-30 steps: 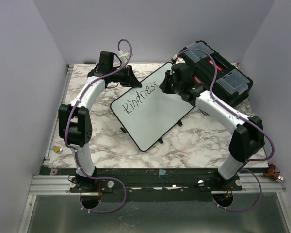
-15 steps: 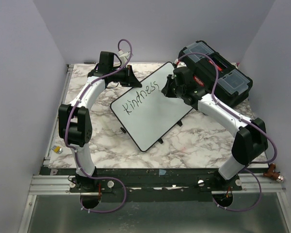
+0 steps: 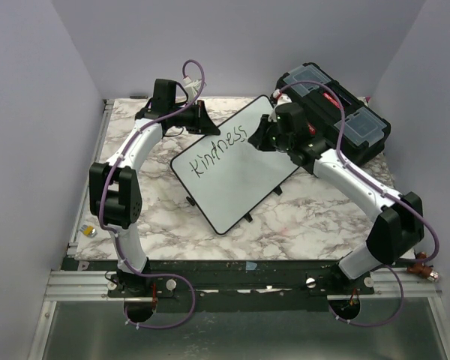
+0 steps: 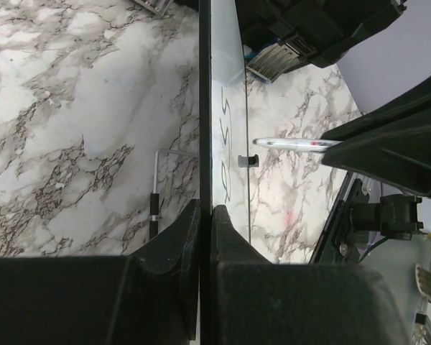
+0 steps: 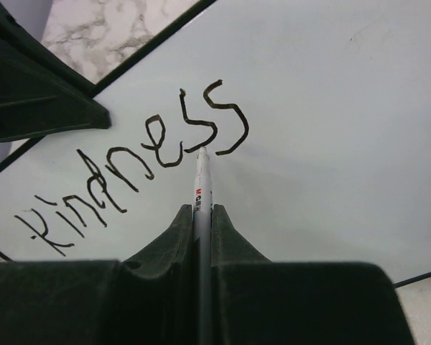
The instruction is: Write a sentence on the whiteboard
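Here, the marbled bench (image 3: 285,217) carries the whiteboard (image 3: 240,184) at centre, with a black toolbox (image 3: 352,120) at two o'clock. The left tool (image 4: 205,215) is clamped on the board's eleven o'clock edge. The right tool (image 5: 200,212) is clamped on a marker (image 5: 201,183), its tip by the sentence (image 5: 144,158), which reads "Kindness".

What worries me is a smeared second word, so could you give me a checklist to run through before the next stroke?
1. Marker gripped: ok, the right gripper is shut on it.
2. Whiteboard braced: ok, the left gripper is shut on its edge.
3. Sentence so far: ok, "kindness" reads complete.
4. Room for the next word: ok, there is bare white below the lettering.
5. Marker tip lifted off the board: cannot tell.
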You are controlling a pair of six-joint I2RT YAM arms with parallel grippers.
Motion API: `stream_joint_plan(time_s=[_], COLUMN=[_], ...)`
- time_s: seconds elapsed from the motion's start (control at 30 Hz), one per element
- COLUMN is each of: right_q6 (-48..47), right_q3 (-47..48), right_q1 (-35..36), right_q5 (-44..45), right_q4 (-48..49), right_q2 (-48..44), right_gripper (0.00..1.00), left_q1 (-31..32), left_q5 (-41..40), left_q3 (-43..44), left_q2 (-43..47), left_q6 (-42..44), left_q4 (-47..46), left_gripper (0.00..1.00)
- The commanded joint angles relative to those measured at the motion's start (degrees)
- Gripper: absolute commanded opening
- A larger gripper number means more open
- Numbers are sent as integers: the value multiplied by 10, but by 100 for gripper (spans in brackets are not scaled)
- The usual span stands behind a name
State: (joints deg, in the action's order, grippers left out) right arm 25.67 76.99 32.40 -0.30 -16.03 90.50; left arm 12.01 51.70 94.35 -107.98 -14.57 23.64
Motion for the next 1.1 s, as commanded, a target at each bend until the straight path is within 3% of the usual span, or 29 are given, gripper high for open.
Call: stream_joint_plan(time_s=[0.0,0.4,1.07], right_q6=[6,10,4], right_q3=[-16,-68,-97], right_q1=[0,0,0], right_q5=[33,76,81], right_q4=[18,25,40], right_q2=[-62,-102,-117], right_gripper=[1,0,1], left_q1=[14,13,14], left_q5=[31,63,5], left_q3=[-9,5,-57], left_q2=[22,7,36], left_q6=[46,53,58], left_q4=[-1,23,-3], left_gripper=[0,0,0])
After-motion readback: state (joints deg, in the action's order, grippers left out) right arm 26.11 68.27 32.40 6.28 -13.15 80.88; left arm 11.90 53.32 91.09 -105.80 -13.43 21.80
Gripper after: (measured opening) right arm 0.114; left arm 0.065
